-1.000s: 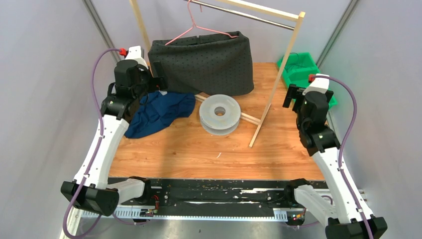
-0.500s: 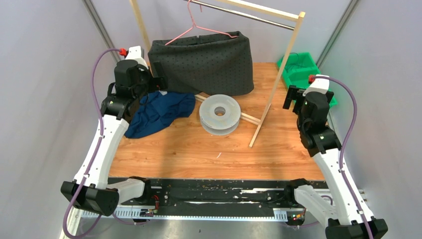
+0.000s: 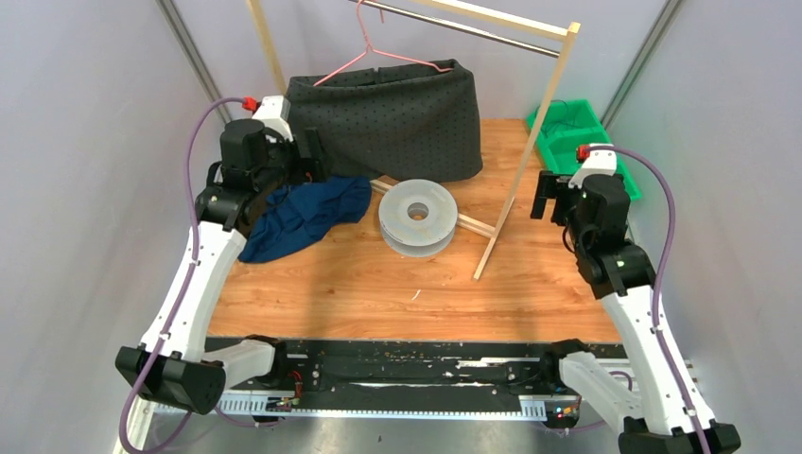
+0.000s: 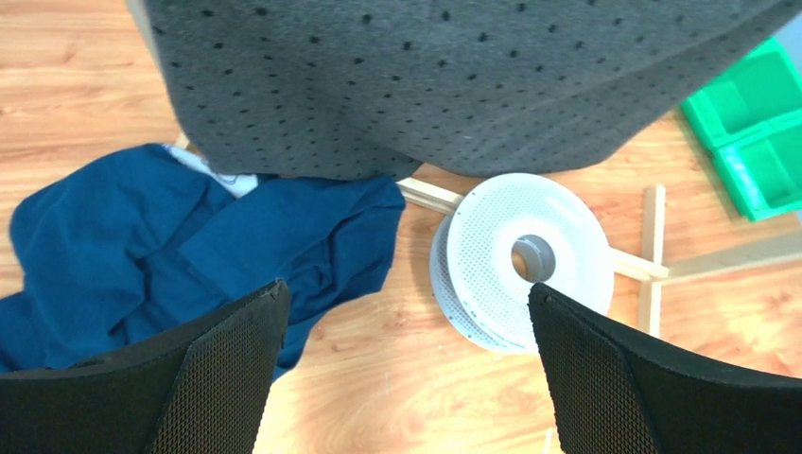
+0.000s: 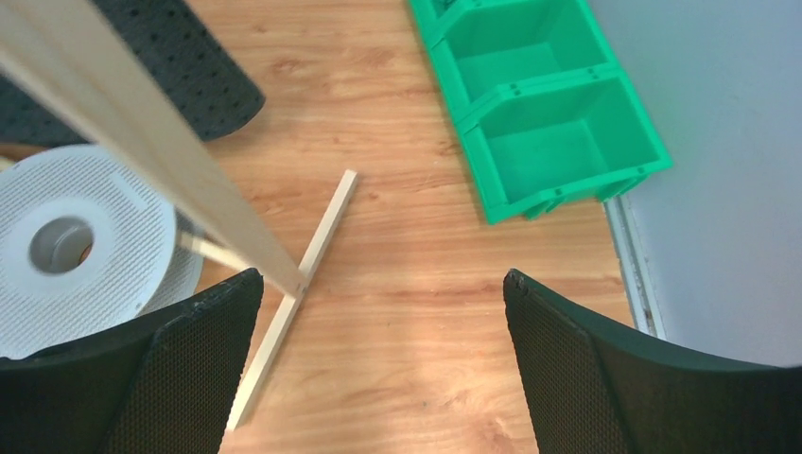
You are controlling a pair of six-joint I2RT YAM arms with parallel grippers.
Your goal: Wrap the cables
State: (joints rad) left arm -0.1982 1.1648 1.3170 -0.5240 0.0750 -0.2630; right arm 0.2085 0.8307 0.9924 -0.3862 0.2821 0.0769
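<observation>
Your left fingers [image 4: 217, 378] and right fingers [image 5: 605, 369] gape wide, holding nothing. The cables [image 3: 560, 112] seem to be faint dark strands in the far-right green bin [image 3: 594, 121]. Expect them to be light, limp and tangle-prone, so pinch a loose end, not a loop.

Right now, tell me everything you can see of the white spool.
The spool is grey-white plastic: two round flanges with finely dotted faces around a grey hollow hub. It lies flange-up, slightly tilted, on the table, resting across a wooden slat of the rack's base. The blue cloth lies beside it with a gap between them. Nothing shows wound between the flanges.
</observation>
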